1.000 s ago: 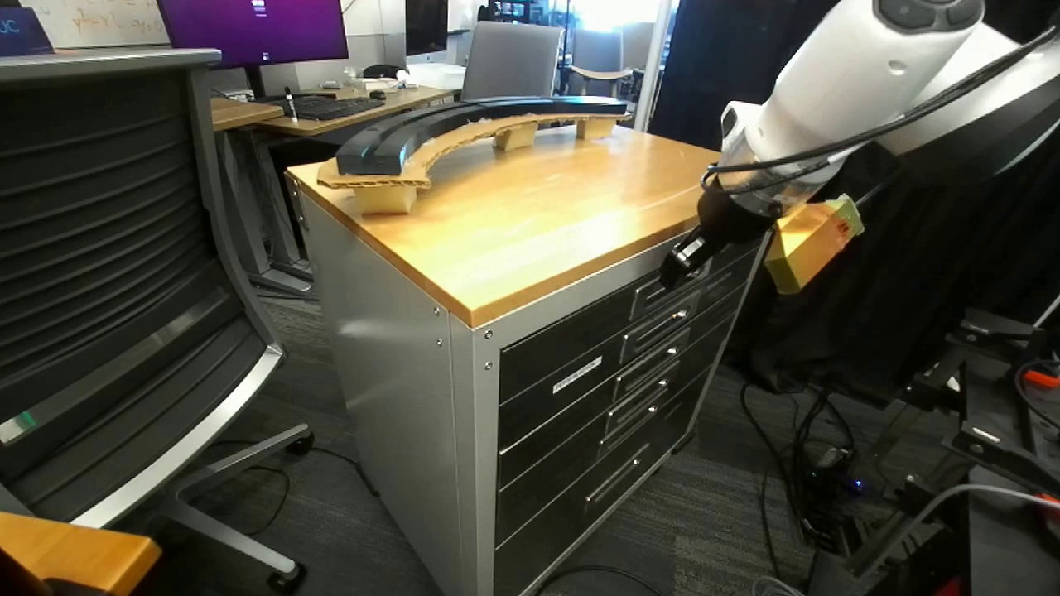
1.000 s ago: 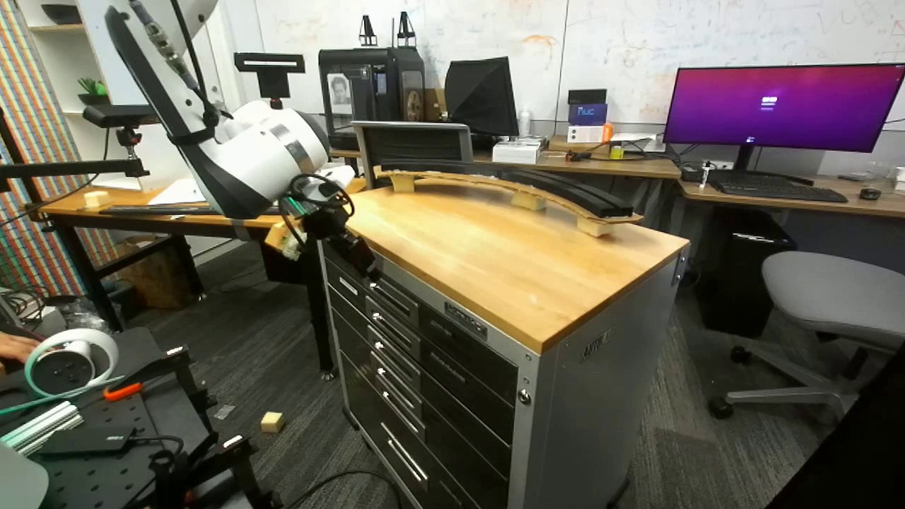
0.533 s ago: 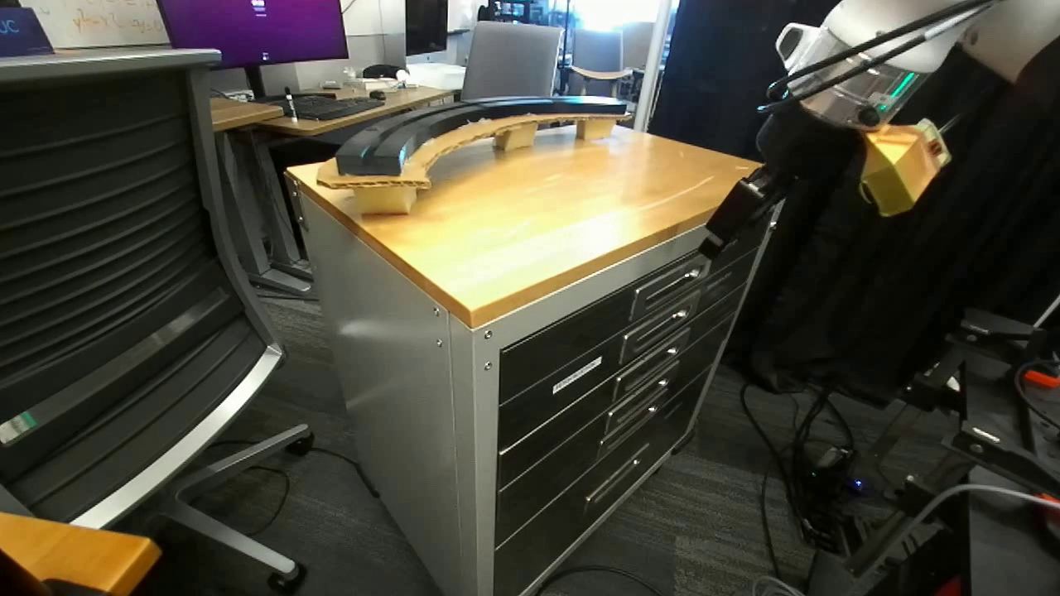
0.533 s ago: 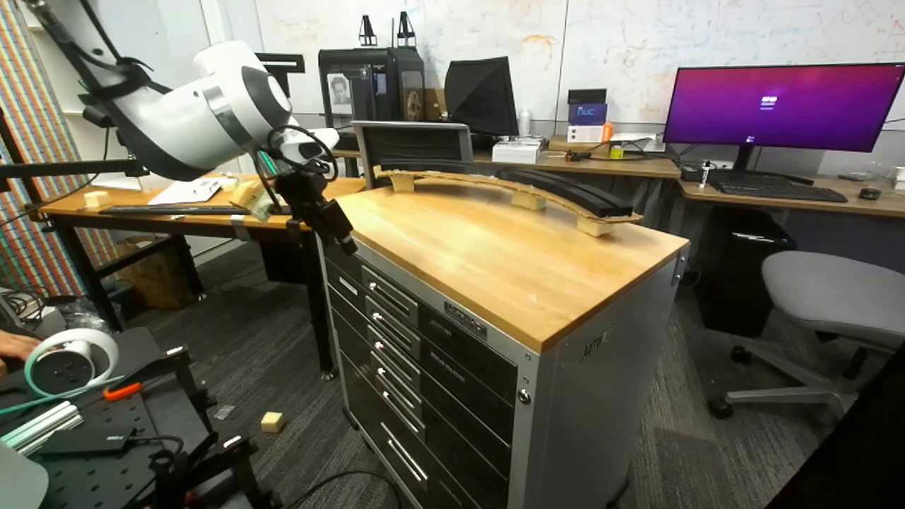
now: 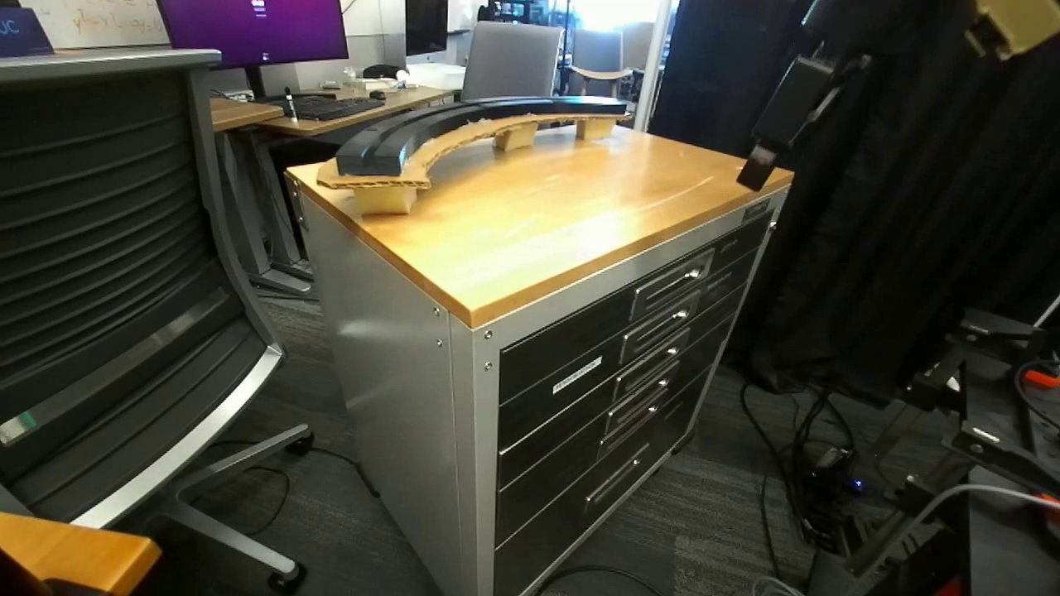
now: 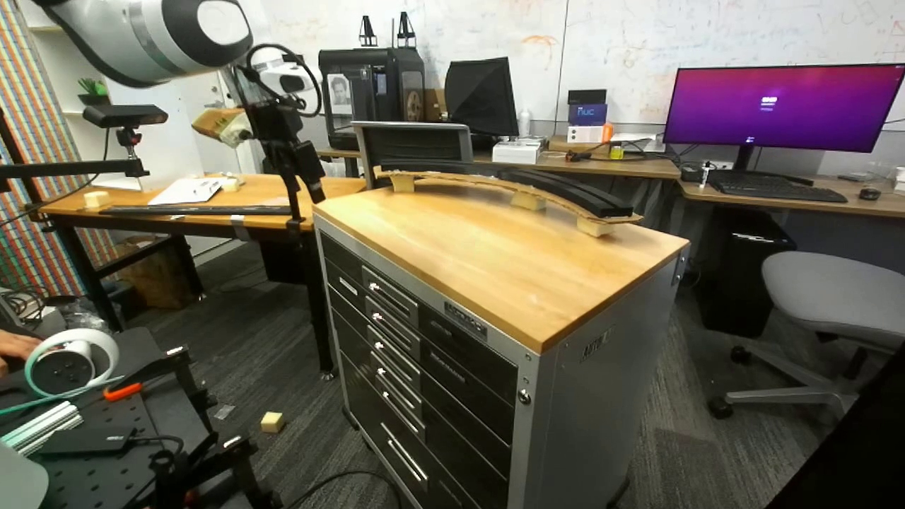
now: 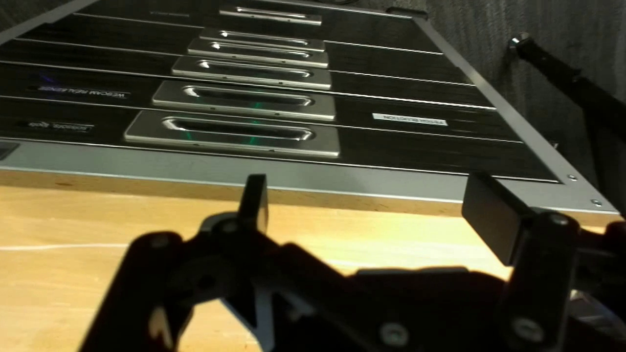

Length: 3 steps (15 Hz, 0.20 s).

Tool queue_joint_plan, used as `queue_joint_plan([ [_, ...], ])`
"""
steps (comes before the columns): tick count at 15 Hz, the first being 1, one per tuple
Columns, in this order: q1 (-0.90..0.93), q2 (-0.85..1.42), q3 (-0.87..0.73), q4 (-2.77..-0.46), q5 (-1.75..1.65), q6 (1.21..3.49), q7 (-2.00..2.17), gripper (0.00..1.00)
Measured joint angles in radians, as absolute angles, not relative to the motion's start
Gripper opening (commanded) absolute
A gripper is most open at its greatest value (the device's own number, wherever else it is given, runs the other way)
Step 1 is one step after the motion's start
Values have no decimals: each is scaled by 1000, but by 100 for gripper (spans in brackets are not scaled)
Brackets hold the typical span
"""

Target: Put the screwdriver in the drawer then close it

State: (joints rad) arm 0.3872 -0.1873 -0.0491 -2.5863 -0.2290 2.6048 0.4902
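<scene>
Free room before top drawer (image 5: 613,314); curved black rail (image 5: 447,124) obstructs back of wooden top (image 6: 495,254).

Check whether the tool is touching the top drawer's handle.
Apart. In the wrist view, the cabinet's grey frame shows between the open tool and the top drawer's handle; both exterior views also show a gap.

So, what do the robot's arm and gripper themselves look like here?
In an exterior view, the arm is white and rounded, with silver-grey and black sections; a thin black cable loops near its end. In the wrist view, the gripper is black and jointed, with pale screw heads. Its fingers are dark and flat-faced, with squared tips.
</scene>
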Motion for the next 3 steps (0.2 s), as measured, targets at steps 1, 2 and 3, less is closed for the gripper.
queue_joint_plan([
  [1,380,-226,-37,-2566,-158,2541,435,100],
  [2,356,-263,-15,-2543,-105,2477,400,100],
  [3,334,-296,0,-2524,-76,2427,378,100],
])
